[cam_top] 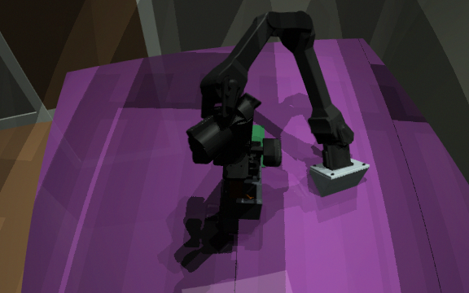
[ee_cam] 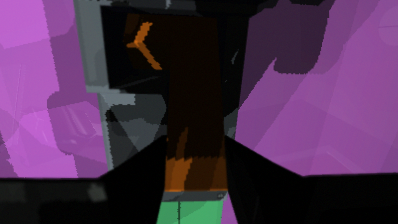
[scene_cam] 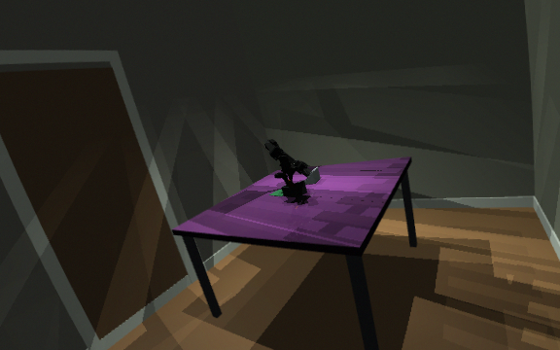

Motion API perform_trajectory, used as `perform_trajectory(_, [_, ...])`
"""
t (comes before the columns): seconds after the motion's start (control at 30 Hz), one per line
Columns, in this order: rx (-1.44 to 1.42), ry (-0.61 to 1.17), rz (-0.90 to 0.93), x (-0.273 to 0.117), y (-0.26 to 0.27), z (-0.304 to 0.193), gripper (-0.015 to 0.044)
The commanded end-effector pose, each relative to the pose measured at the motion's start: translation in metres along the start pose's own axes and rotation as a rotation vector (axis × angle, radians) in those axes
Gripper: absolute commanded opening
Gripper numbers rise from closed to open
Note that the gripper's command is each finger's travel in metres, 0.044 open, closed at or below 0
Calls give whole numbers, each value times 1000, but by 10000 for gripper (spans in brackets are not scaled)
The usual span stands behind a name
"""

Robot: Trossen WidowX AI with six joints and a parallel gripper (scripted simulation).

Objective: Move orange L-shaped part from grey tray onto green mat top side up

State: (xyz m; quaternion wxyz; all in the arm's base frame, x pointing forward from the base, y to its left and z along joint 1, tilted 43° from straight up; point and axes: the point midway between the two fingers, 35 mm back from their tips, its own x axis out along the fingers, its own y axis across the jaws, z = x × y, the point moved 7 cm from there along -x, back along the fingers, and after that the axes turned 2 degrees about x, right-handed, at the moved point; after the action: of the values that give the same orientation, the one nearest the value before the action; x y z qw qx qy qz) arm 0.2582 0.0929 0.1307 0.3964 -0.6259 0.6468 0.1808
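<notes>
The orange part (ee_cam: pixel 195 174) (cam_top: pixel 250 197) is mostly in shadow. In the wrist view its straight end lies between the two fingers, and its L-shaped end is farther off, over the pocket of the grey tray (ee_cam: pixel 91 55) (cam_top: pixel 249 211). The held end looks closer to the camera than the L-shaped end; how far the part is out of the pocket cannot be told. My gripper (ee_cam: pixel 194 142) is shut on the straight end, a finger at each side. The arm hides the fingertips in the top view. The green mat (ee_cam: pixel 190 213) (cam_top: pixel 258 132) (scene_cam: pixel 277 193) lies just beyond the held end.
The tray and mat stand on a purple table (cam_top: pixel 137 195) (scene_cam: pixel 261 219). The arm's grey base block (cam_top: pixel 340 181) (scene_cam: pixel 313 176) stands to the right of the tray in the top view. Dark shadows of the arm fall across the tray and table.
</notes>
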Motion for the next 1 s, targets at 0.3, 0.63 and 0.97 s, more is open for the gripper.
perform_trajectory(0.3, [3,-4,3,-21,0,0,0])
perform_trajectory(0.63, [2,-4,3,-37,0,0,0])
perform_trajectory(0.97, [2,-4,3,-53,0,0,0])
